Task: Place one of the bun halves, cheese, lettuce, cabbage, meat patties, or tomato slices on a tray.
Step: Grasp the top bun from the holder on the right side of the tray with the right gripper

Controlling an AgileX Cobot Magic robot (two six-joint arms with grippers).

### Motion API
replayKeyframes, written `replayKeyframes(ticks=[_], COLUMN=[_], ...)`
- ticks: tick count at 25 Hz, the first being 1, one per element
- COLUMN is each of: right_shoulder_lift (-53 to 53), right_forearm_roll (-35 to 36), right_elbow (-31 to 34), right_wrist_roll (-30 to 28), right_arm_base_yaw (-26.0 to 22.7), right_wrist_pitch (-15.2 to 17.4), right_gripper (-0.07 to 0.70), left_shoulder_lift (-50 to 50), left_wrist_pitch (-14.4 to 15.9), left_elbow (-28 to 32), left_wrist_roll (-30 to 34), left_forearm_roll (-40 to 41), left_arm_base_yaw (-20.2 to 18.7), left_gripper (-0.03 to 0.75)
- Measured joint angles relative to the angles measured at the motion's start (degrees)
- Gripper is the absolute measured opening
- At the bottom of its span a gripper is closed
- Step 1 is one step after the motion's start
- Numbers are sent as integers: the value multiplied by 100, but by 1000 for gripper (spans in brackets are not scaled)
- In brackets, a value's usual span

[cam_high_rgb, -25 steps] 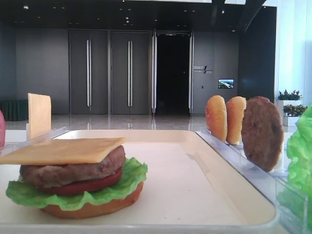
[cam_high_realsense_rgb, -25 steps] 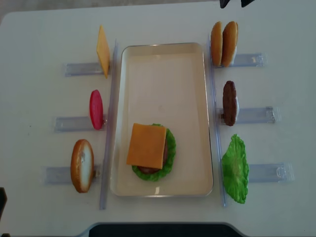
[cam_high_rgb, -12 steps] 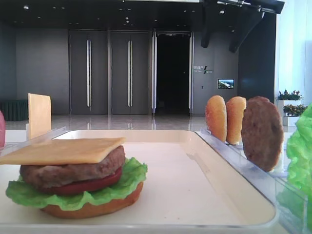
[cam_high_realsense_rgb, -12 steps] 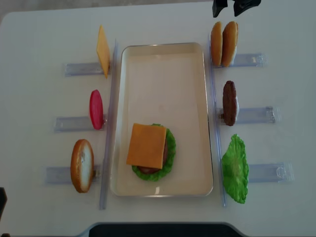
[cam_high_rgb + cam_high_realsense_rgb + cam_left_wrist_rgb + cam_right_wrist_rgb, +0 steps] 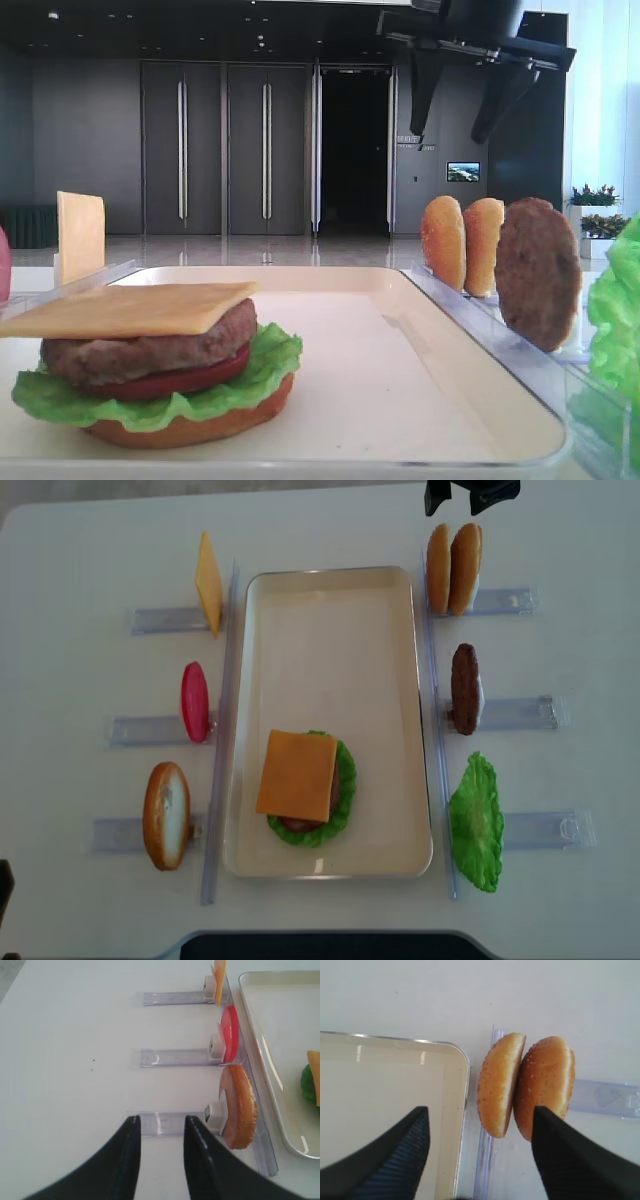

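Two bun halves [image 5: 452,568] stand on edge in the far right rack; the sesame one [image 5: 545,1085] is the outer of the pair. My right gripper [image 5: 480,1110] hangs open above them, one finger over the tray [image 5: 330,620], the other past the sesame bun. It also shows at the top of the overhead view [image 5: 470,492]. On the tray lies a stack topped by cheese [image 5: 297,773] over patty, tomato, lettuce and bun base. My left gripper [image 5: 161,1120] hovers slightly open and empty beside another bun half [image 5: 239,1107]. Cabbage is out of view.
Clear racks flank the tray. The left racks hold a cheese slice [image 5: 208,583], a tomato slice [image 5: 194,701] and a bun [image 5: 166,814]. The right racks hold a meat patty [image 5: 464,688] and lettuce [image 5: 476,822].
My right gripper has come down into view above the two buns and its jaws have stayed open. The left gripper and the food have stayed put.
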Motion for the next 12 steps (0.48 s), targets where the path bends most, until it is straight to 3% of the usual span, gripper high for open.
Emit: replayKeyframes(ticks=[12], right_shoulder_lift=[402], right_forearm_roll=[174], right_elbow=[0], right_wrist_roll=[-128], right_arm_base_yaw=[-24], right_wrist_pitch=[-122], right_gripper=[455], left_shoulder_lift=[0], left_wrist_pitch=[0], left_elbow=[0], left_wrist_roll=[0], left_forearm_roll=[0], left_arm_base_yaw=[0], left_gripper=[230])
